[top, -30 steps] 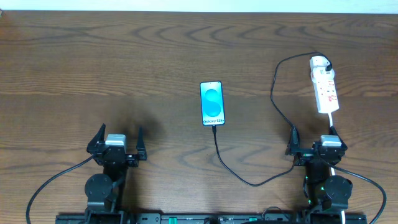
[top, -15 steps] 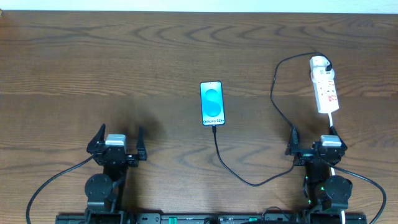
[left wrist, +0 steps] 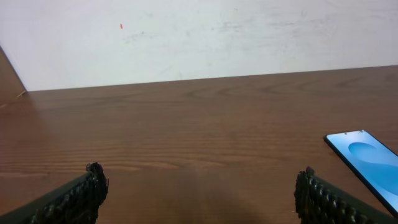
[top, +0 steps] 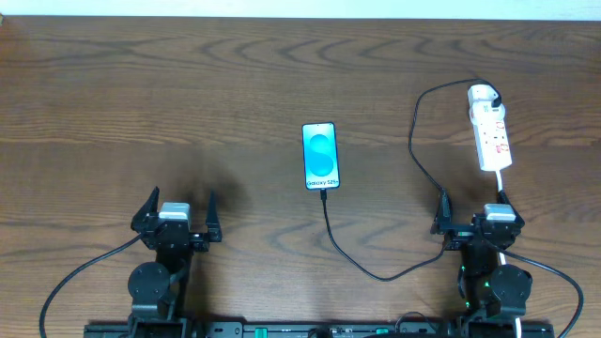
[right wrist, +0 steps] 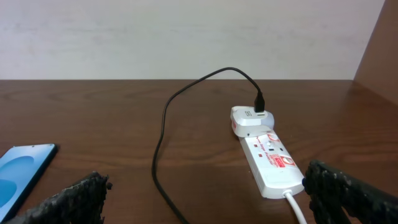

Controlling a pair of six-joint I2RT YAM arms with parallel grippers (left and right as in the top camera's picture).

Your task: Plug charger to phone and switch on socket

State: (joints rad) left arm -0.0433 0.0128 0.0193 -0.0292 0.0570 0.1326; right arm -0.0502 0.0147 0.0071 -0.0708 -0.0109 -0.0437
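The phone point(top: 320, 156) lies flat mid-table, its blue screen lit; its edge shows in the left wrist view point(left wrist: 367, 162) and the right wrist view point(right wrist: 18, 175). The charger's black cable point(top: 376, 272) runs from the phone's near end in a loop to its white plug head point(top: 483, 94), seated in the far end of the socket point(top: 492, 137). In the right wrist view the socket point(right wrist: 270, 163) lies ahead, the plug head point(right wrist: 250, 121) at its far end. My left gripper point(top: 177, 212) and right gripper point(top: 475, 210) rest open near the front edge, both empty.
The socket's white cord point(top: 502, 183) runs toward my right arm's base. A pale wall point(left wrist: 199, 37) rises behind the wooden table's point(top: 188, 94) far edge.
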